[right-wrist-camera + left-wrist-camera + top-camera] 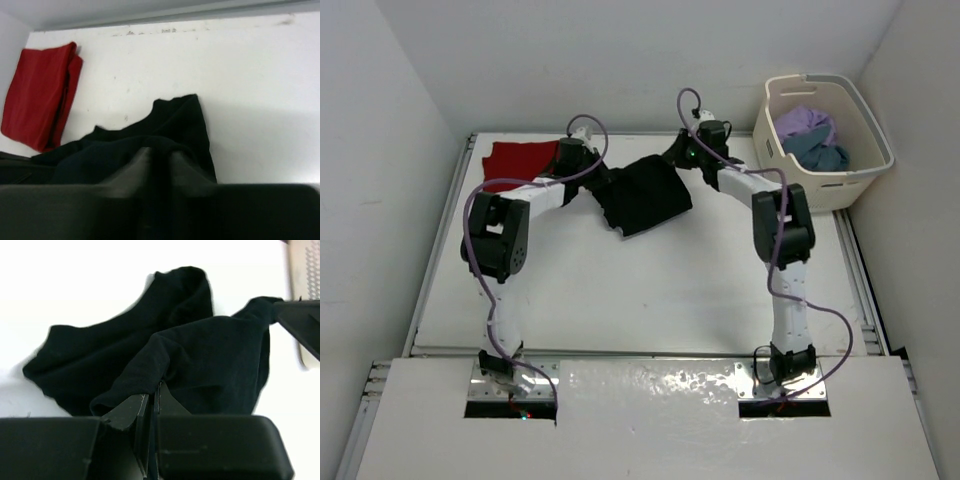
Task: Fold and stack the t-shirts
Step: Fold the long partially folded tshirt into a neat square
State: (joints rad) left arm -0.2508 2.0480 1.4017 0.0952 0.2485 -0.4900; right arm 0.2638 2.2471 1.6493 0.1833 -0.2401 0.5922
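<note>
At the far middle of the tabletop, the black t-shirt lies folded into a rough rectangle, pinched at two edges. The left gripper has its jaws pressed together on a fold of the black cloth. The right gripper looks clamped on the opposite corner, which the left wrist view shows drawn out to a point. The red t-shirt lies folded at the far left. The lavender t-shirt and the teal t-shirt sit in the basket at the far right.

The main risk, as I judge it, is the thinness of both holds. Each gripper seems to grasp only a small pinch of fabric, so pulling the two apart to spread the shirt could tug a corner free and drop it in a heap. The body of the shirt is folded over itself into only a rough rectangle, so a fold made now would likely come out lopsided. Cloth trailing on the tabletop could also catch and twist. A leftward sweep might drag the black fabric across the red t-shirt and undo its fold.
</note>
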